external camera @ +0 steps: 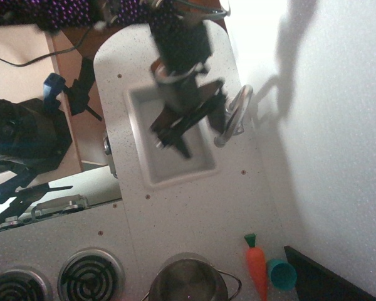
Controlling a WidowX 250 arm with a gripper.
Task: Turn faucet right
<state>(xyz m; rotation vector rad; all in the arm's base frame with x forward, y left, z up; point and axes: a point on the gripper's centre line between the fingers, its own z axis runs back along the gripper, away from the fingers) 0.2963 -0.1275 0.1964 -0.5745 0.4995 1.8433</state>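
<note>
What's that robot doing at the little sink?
A robot arm is reaching down over the toy sink, with its gripper right beside the shiny silver faucet. The faucet's spout now points along the counter's back edge, off the basin. A steel pot, a toy carrot and a teal cup sit untouched nearby.

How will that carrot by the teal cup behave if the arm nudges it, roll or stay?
The carrot will probably roll: it looks round and tapered, lying flat on the counter, so it may curve rather than go straight. It looks like a smooth toy, so likely light and a bit slippery. The teal cup sits right beside it and might block rolling that way.
</note>
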